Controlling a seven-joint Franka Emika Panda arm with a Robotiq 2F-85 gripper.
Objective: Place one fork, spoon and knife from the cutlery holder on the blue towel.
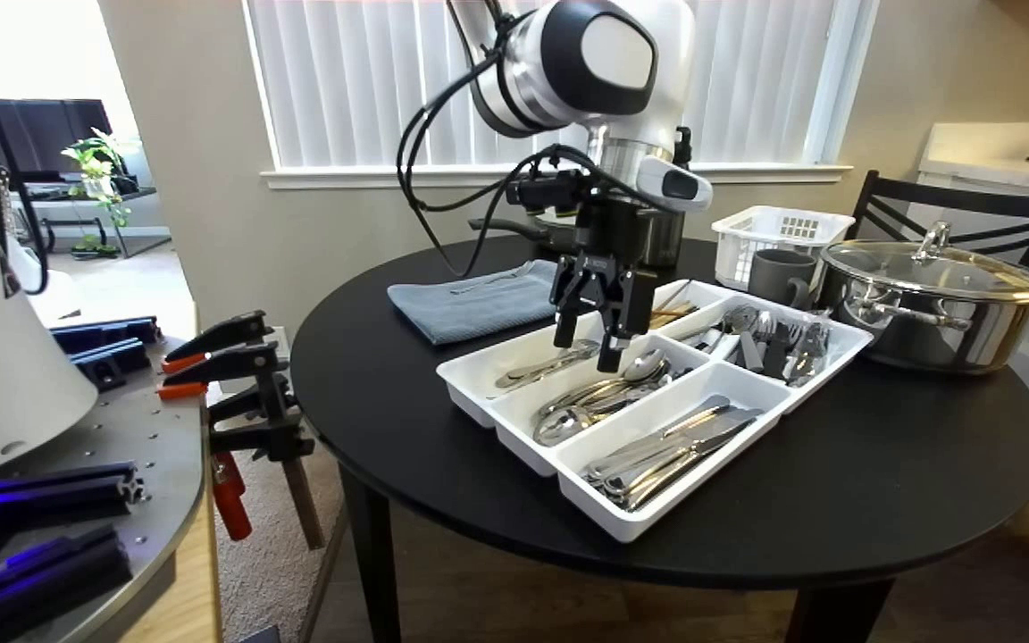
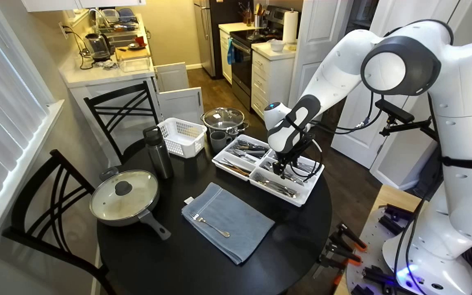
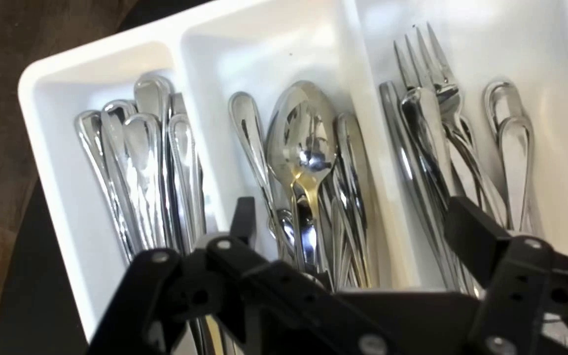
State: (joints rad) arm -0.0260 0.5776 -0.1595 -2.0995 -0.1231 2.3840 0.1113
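The cutlery holder [image 1: 608, 516] is a white divided tray on the black table. It also shows in an exterior view [image 2: 310, 186] and the wrist view [image 3: 50, 172]. Spoons [image 3: 303, 133] lie in the middle compartment, knives [image 3: 141, 162] and forks [image 3: 427, 93] in the compartments beside it. My gripper [image 1: 588, 346] is open and empty above the tray. In the wrist view its fingers [image 3: 358, 217] are spread over the spoon and fork compartments. The blue towel [image 2: 240, 221] lies flat and folded beside the tray. One fork [image 2: 212, 226] lies on it.
A white slotted basket [image 2: 182, 137], a grey mug [image 1: 778, 275] and a glass-lidded pot [image 1: 934, 308] stand behind the tray. A lidded pan [image 2: 125, 196] and a metal bottle [image 2: 160, 155] stand on the window side. The table [image 1: 372, 393] is round.
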